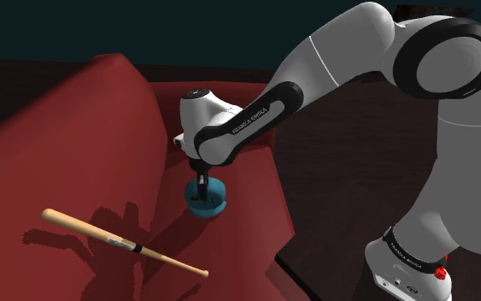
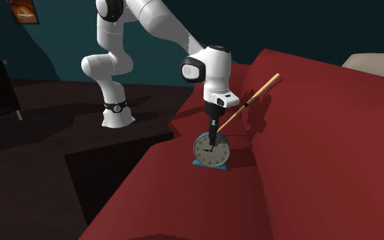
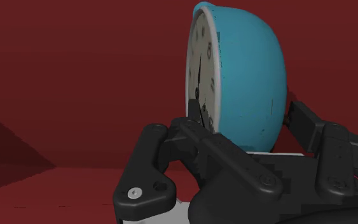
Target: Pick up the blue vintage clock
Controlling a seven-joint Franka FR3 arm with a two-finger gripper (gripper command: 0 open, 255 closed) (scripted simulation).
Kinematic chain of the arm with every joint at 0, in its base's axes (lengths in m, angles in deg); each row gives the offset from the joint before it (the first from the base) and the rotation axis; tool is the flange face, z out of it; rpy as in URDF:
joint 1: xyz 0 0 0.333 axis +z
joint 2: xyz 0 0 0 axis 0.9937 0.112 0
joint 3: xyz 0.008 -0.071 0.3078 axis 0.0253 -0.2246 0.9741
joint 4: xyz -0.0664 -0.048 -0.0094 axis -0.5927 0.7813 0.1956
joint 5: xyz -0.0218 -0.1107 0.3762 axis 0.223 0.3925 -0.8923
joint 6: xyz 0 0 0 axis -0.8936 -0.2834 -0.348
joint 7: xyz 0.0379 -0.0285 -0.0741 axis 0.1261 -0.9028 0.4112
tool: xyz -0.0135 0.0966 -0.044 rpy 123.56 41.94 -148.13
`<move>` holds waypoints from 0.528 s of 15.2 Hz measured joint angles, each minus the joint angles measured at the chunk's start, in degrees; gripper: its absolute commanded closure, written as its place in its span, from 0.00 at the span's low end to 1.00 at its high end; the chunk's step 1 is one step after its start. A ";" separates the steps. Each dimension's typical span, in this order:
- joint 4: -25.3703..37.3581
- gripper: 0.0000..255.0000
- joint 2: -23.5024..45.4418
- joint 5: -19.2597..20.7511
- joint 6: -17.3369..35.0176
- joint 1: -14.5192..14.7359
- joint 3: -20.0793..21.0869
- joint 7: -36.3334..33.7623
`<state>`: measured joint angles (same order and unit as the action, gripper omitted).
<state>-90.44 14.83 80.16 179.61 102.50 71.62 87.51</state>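
While the white arm reaches down over a red sofa (image 1: pixel 76 145), its black gripper (image 3: pixel 244 118) clasps the blue clock (image 3: pixel 247 70), one finger on the face and one on the domed back. The clock stands upright on the seat. A wooden baseball bat (image 1: pixel 119 243) lies apart, toward the shoulder view's left.

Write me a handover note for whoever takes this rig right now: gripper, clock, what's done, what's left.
Gripper: down over the blue clock, one finger against its face and the other against its blue back; it looks shut on the clock.
Clock: upright on the red sofa seat, base apparently on the cushion, not lifted.
Baseball bat: lies apart on the seat.
Done: approach and, it seems, grasp.
Left: lift the clock clear of the cushion.
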 measured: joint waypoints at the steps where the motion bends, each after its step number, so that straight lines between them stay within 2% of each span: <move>1: -0.01 1.00 -0.01 0.00 0.00 0.00 0.00 -0.01; 8: 0.44 1.00 -2.31 -0.57 -2.93 -0.30 0.32 0.29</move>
<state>-90.00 12.53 79.60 176.68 102.20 71.93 87.79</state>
